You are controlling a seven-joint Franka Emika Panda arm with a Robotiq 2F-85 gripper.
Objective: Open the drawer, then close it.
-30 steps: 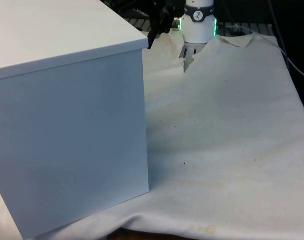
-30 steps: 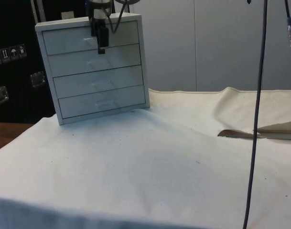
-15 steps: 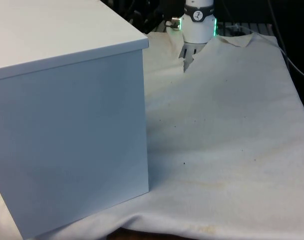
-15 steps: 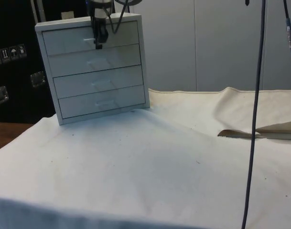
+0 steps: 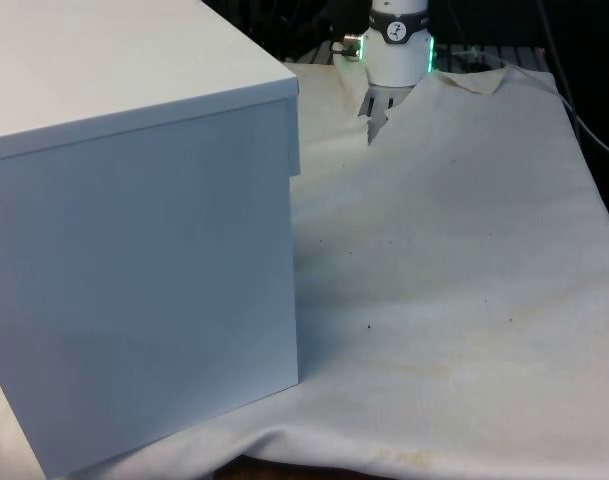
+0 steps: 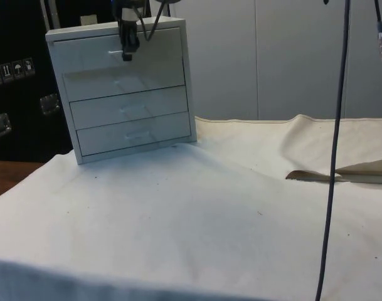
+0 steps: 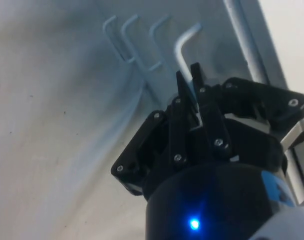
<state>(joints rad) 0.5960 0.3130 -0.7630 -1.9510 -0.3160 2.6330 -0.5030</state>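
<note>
One drawer, the top drawer [image 6: 118,55], is just cracked open; gripper [image 7: 190,80] clamped tight on its handle [image 7: 184,45]. Full pull and closing remain.

White-clothed table [image 6: 197,213] (creased) carries drawer chest [image 6: 125,94].
</note>
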